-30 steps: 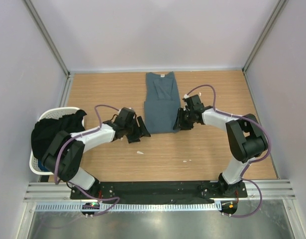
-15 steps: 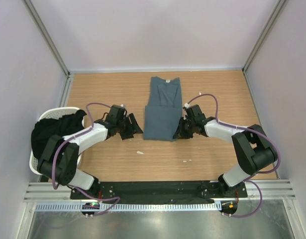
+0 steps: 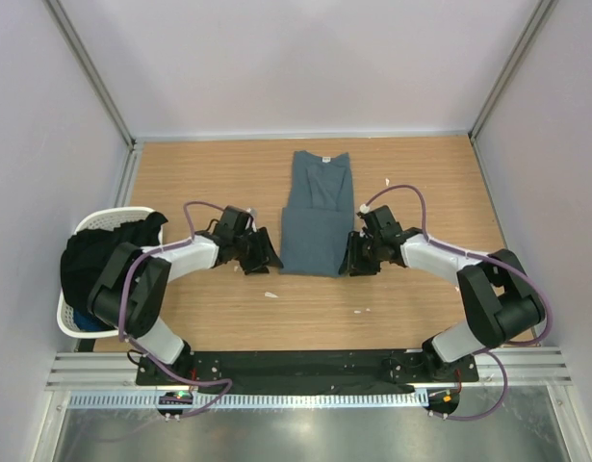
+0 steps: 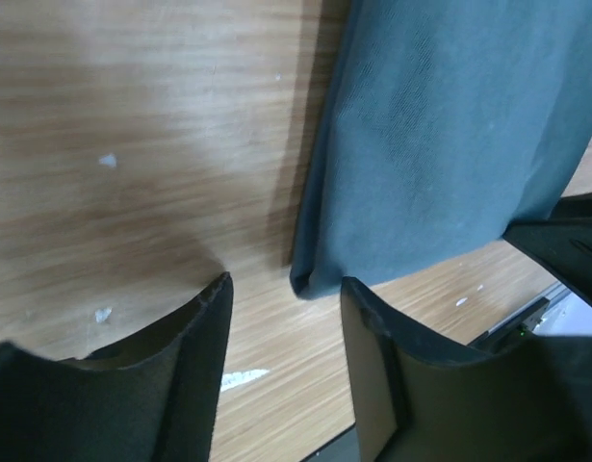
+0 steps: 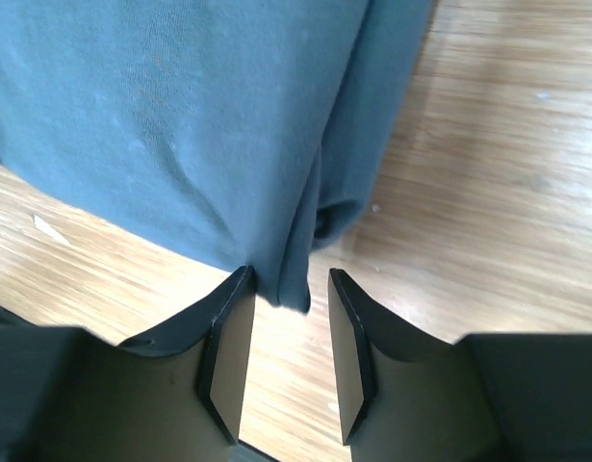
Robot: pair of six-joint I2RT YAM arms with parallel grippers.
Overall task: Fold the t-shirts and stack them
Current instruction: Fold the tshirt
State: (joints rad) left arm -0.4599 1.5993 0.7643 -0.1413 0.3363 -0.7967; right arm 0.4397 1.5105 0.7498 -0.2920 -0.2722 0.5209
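Beside the t-shirt — both end effectors.

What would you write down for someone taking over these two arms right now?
Left end effector: open, at the near left corner of the blue-grey t-shirt, nothing gripped.
Right end effector: open, the near right corner at its fingertips, not clamped.
Done: shirt on the table, folded into a long strip, collar far.
Dark clothes sit in the white basket.
To do: fold strip shorter, handle the rest, stack.

Wood tbl, pale lilac walls, alu corner posts, even light
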